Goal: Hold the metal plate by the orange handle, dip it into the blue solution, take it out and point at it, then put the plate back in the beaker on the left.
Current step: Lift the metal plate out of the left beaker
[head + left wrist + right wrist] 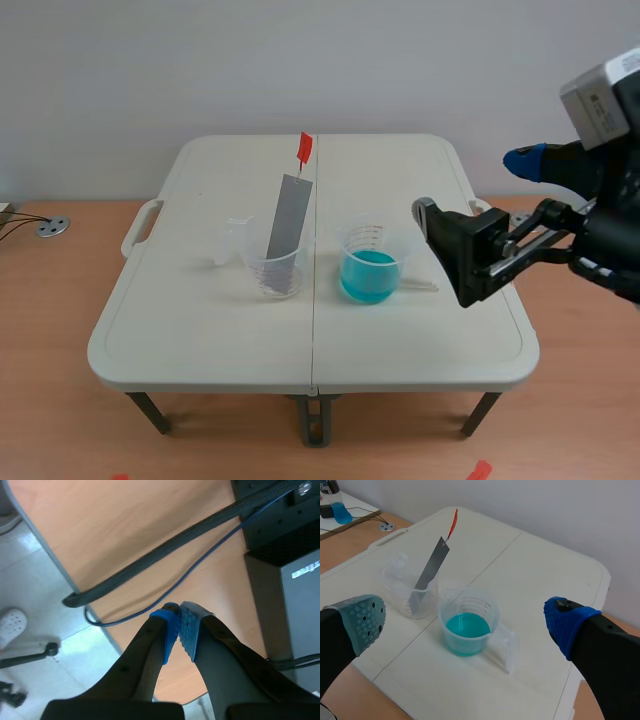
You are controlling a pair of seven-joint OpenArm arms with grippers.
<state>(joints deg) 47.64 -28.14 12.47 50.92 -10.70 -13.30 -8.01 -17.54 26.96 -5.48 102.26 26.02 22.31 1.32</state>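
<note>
- On the tabletop (pixel 200 340), metal plate (pixel 287 222) leans in the left beaker (pixel 272 265), orange handle (pixel 304 148) up top.
- Right pincer (pixel 466 624) gapes wide, near the blue solution (pixel 368 272).
- Left pincer (pixel 179 612) is pinched closed, empty, off the tabletop.

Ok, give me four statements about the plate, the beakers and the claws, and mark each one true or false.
1. The metal plate leans inside the left beaker. True.
2. The right claw is shut on the orange handle. False: it is open and holds nothing; the handle stands free at the top of the plate.
3. The right beaker holds the blue solution. True.
4. The left claw is open above the beakers. False: it is shut on nothing, over a wooden desktop away from them.
</note>
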